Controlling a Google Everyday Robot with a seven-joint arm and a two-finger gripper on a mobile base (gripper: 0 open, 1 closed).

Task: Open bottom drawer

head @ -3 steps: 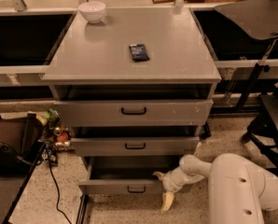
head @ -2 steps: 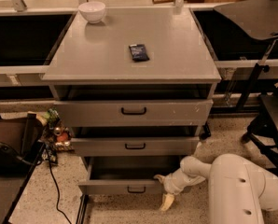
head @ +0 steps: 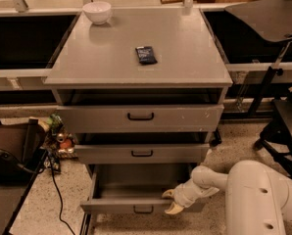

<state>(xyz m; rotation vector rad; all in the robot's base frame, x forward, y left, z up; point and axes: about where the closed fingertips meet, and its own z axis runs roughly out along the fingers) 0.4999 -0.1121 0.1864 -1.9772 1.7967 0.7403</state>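
Down at six o'clock of the grey cabinet (head: pixel 185 58), the bottom drawer (head: pixel 116 205) stands drawn out past the two fronts above it, its grey inside open to view. My claw (head: pixel 171 202) sits at the upper edge of that drawer's front, just at three o'clock of its small black loop handle (head: pixel 143 209). It is partly open and closing. My pale arm (head: pixel 256 195) reaches in from four o'clock and fills the lower right corner.

The middle drawer (head: pixel 180 153) is at twelve o'clock of my claw, set back behind it, and the top drawer (head: pixel 185 117) sits above that, so the room over my wrist is open. On the cabinet top a white bowl (head: pixel 97 11) stands at eleven o'clock, near the far left corner. A small dark packet (head: pixel 146 55) lies near the middle, well apart from the bowl and from every edge.

At nine o'clock of the cabinet there is a dark bag (head: pixel 11 146), with small clutter (head: pixel 58 133) between it and the cabinet's side. A black cable (head: pixel 57 190) trails down past the open drawer's left corner. At three o'clock a black chair (head: pixel 283 126) stands on the speckled floor (head: pixel 234 146), near my arm. A narrow strip of floor lies at six o'clock, in front of the drawer, between cable and arm.
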